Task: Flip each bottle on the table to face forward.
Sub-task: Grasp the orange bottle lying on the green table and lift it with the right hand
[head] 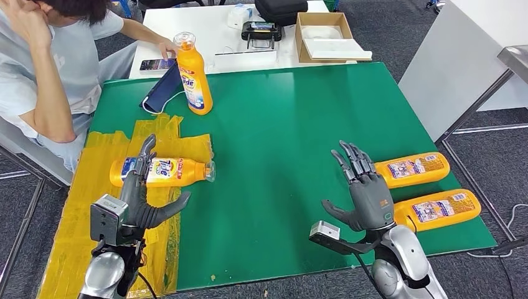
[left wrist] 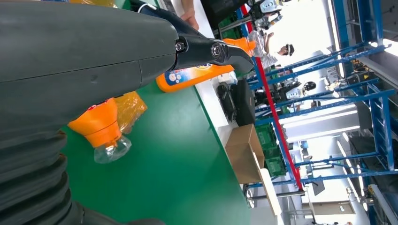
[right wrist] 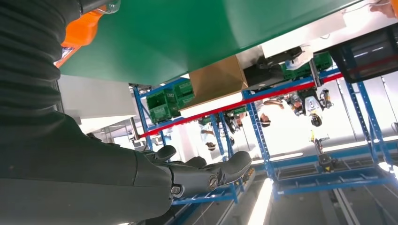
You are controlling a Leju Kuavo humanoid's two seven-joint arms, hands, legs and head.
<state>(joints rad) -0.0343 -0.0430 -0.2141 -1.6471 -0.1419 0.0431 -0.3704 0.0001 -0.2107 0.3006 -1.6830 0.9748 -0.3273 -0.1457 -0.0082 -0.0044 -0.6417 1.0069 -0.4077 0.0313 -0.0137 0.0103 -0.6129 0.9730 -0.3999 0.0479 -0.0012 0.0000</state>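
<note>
Green tabletop takes up most of the head view, with a patch of yellow tape down the robot's left side, probably marking where finished bottles go. A person sits at the far left corner, one hand near a phone on the white table behind, where a cardboard box also sits.

Four orange bottles total. One stands upright at the far left of the green, label toward the camera, so that one looks done to me. One lies on its side on the tape, clear cap pointing to the middle of the tabletop, label up. Two more lie side by side near the right edge: the farther one and the nearer one, both label up, caps pointing inward toward the right hand.

Left hand is released, fingers spread, fingertips reaching over the taped bottle, thumb out to the side. I can't tell whether it touches. Looks like it's either lining up a grab or just let go. The left wrist view shows that bottle's cap end right by the hand, nothing gripped.

Right hand is also released, fingers straight and apart, hovering just beside the two right bottles, holding nothing. My guess is those two are next.
</note>
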